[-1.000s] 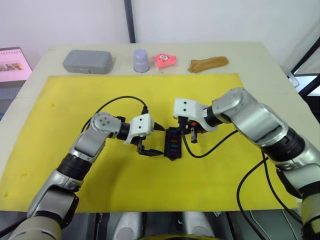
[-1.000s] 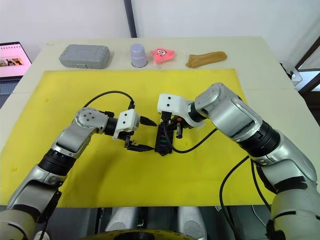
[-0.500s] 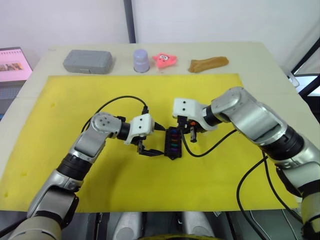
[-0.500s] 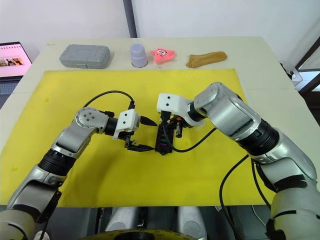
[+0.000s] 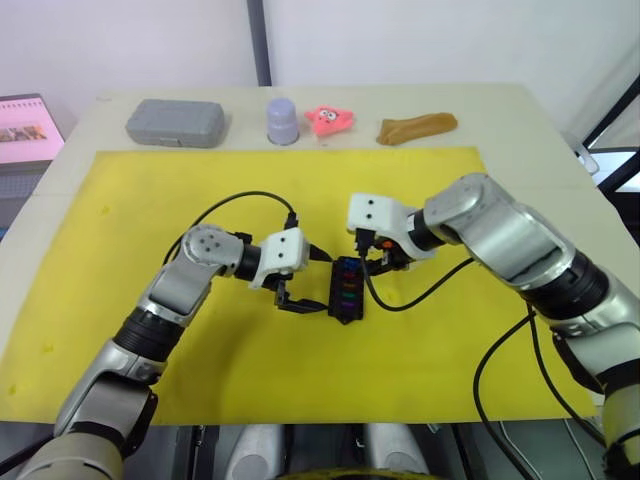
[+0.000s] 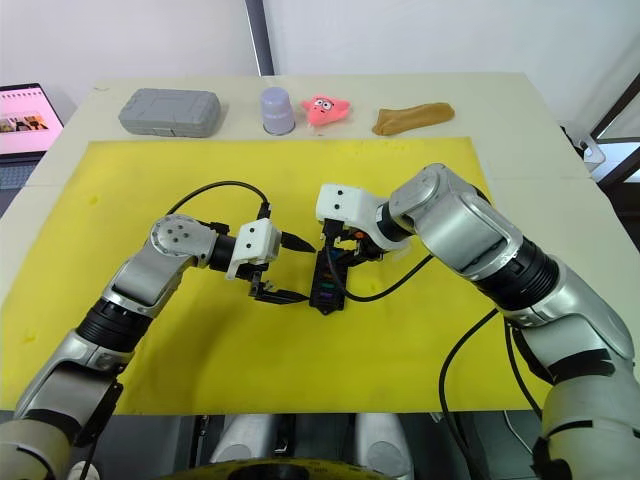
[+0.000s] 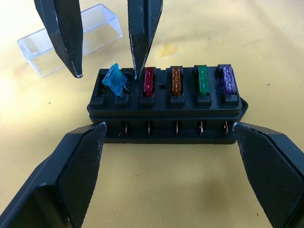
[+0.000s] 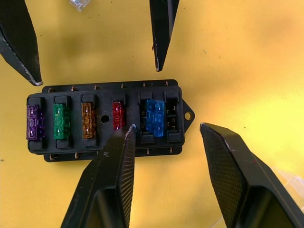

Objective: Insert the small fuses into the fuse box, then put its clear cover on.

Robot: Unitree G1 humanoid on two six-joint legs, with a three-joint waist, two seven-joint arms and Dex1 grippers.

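The black fuse box [image 5: 347,288] lies mid-mat. Purple [image 7: 228,79], green [image 7: 203,80], amber [image 7: 176,80] and red [image 7: 148,81] small fuses stand seated in one row. A teal fuse [image 7: 114,80] sits tilted in the second slot from the tab end. My left gripper [image 7: 168,127] is open, one finger at each end of the box. My right gripper [image 8: 167,127] is open just above the teal fuse, holding nothing. The clear cover [image 7: 97,23] lies on the mat to the right of the box.
A yellow mat [image 5: 150,220] covers the table. Along the back edge stand a grey case [image 5: 175,122], a lavender cup [image 5: 283,120], a pink toy [image 5: 328,119] and a brown object [image 5: 416,127]. A laptop screen [image 5: 25,130] sits far left. Black cables loop beside both wrists.
My right gripper has turned and shifted slightly toward the tab end of the fuse box. The left arm and the box have stayed put.
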